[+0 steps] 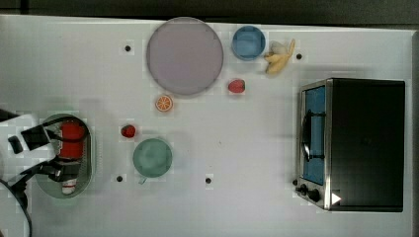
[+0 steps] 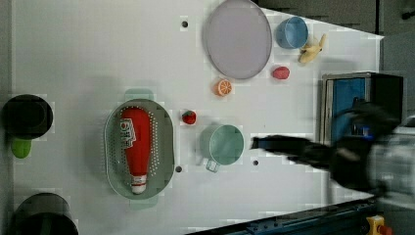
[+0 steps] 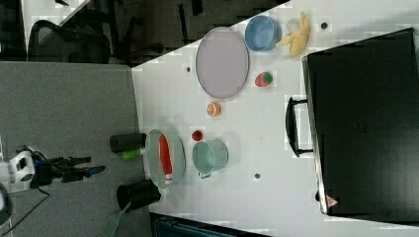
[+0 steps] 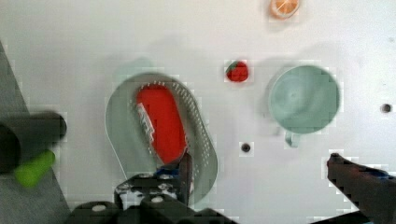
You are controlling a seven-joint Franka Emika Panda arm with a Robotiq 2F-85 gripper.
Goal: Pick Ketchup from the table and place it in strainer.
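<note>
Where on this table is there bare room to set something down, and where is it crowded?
Open: the stretch between the green cup and the toaster oven, and the corner on the top view's left of the plate. Crowded: around the strainer holding the Ketchup, with the strawberry and cup close by.

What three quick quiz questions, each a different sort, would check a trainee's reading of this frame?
1. True or false: the Ketchup lies inside the strainer.
2. Which sits nearest the strainer: a) blue cup b) strawberry c) banana?
3. Fill in: in the wrist view the gripper fingers stand ___.

Key: 1 true; 2 b; 3 open.
</note>
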